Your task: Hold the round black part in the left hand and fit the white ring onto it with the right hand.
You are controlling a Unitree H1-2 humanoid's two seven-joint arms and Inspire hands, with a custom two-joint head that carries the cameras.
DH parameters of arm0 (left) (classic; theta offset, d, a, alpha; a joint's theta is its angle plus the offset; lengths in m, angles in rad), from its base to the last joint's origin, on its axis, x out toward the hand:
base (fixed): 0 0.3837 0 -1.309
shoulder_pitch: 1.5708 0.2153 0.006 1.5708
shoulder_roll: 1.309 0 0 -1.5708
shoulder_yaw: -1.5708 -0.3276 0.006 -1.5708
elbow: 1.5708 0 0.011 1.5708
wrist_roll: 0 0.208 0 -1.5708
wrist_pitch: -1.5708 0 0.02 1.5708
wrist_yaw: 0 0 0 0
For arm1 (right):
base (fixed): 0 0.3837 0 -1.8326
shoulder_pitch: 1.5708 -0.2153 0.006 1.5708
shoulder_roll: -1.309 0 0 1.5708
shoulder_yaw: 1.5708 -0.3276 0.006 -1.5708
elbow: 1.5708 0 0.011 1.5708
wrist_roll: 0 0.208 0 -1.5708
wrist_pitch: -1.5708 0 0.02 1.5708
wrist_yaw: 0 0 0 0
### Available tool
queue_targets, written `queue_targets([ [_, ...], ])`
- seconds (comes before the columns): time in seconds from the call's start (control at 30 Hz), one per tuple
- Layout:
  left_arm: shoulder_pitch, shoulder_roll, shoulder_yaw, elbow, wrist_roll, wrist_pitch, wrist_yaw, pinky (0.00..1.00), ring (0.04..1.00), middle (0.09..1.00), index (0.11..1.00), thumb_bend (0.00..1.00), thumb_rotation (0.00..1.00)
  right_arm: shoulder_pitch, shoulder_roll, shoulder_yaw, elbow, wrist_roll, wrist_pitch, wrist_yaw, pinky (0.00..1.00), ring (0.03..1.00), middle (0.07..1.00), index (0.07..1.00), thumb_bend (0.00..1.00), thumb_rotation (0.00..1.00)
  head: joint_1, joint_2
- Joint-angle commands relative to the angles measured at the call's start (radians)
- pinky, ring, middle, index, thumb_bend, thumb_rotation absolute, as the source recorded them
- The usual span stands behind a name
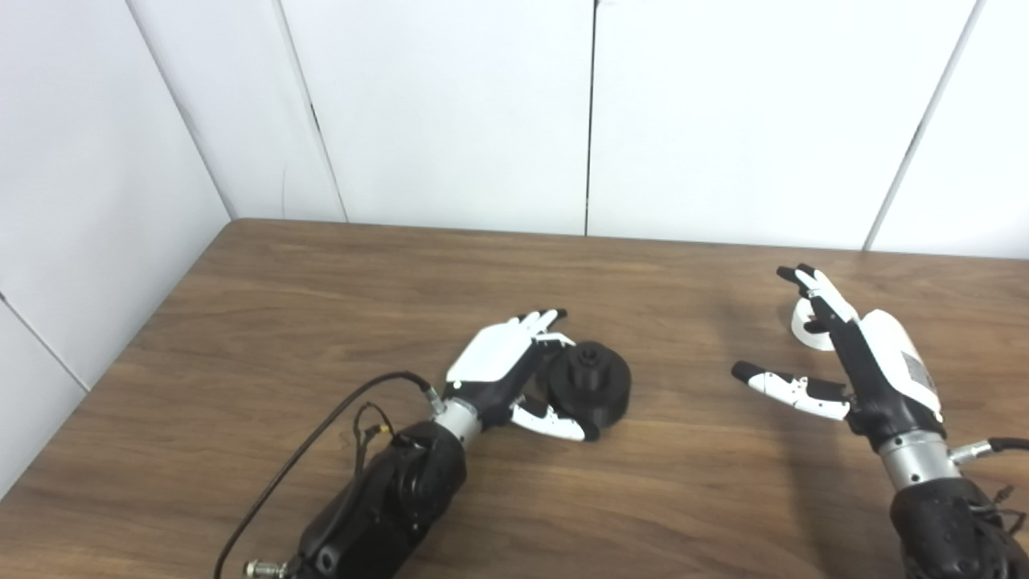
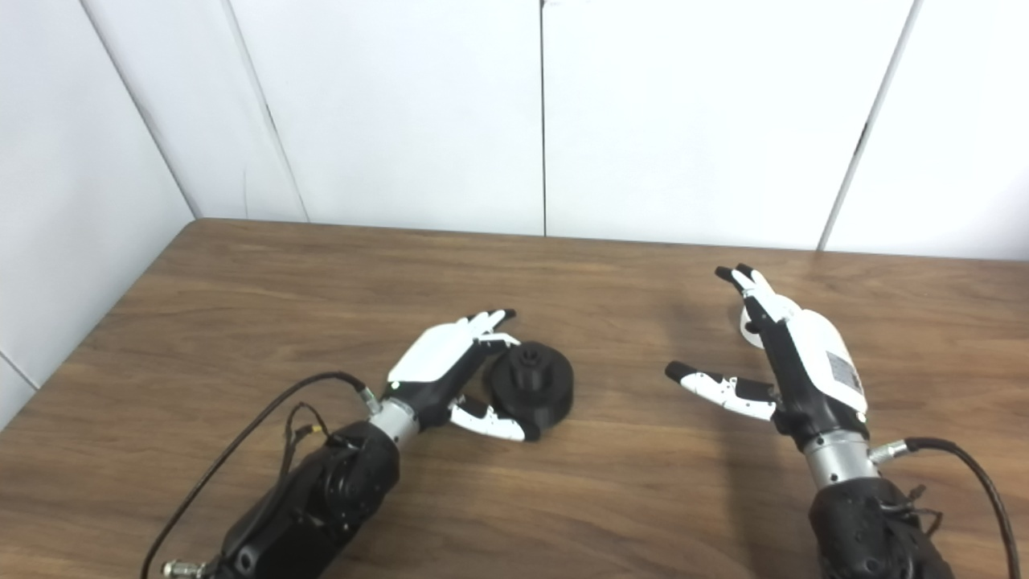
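Your left hand (image 1: 502, 366) lies low on the wooden table (image 1: 321, 305), a little toward 7 o'clock from the table's middle, with the round black part (image 1: 589, 384) directly at its 3 o'clock. The fingers (image 1: 540, 322) reach along the part's far side and the thumb (image 1: 555, 422) runs along its near side, so the hand cups the part loosely; the part sits flat on the table with its small raised hub pointing up, and you cannot tell whether the fingers actually press on it. Your right hand (image 1: 852, 354) is well apart, out at 3 o'clock from the part, raised with its fingers (image 1: 812, 285) pointing toward 12 o'clock and its thumb (image 1: 776, 384) stretched out toward 9 o'clock. The white ring (image 1: 806, 327) shows just behind those fingers, partly hidden by them; it is not hooked on them but rests on the table, separate from the open hand. A black cable (image 1: 321, 434) trails from the left wrist toward 7 o'clock, and white wall panels (image 1: 450, 112) stand at 12 o'clock behind the table
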Motion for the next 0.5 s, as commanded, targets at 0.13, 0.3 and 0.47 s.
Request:
queue_targets([
  [0.13,0.017,-0.024,-0.054,-0.035,0.031,-0.048,-0.056,1.00,1.000,1.000,0.686,1.00,0.41,-0.029,-0.003,-0.018,-0.041,0.000,-0.011,-0.019,0.71,0.891,0.960,0.913,0.70,0.51,-0.001,0.005],
  [0.3,0.017,-0.039,-0.072,-0.035,0.043,-0.051,-0.068,1.00,1.000,1.000,0.692,1.00,0.43,-0.028,-0.005,-0.020,-0.038,0.003,-0.017,-0.020,0.72,0.895,0.959,0.910,0.70,0.52,-0.002,0.006],
  [0.47,0.017,-0.040,-0.058,-0.023,0.046,-0.061,-0.060,1.00,1.000,1.000,0.692,1.00,0.42,-0.026,-0.003,-0.017,-0.037,-0.004,-0.018,-0.024,0.72,0.893,0.957,0.909,0.70,0.51,-0.035,-0.008],
])
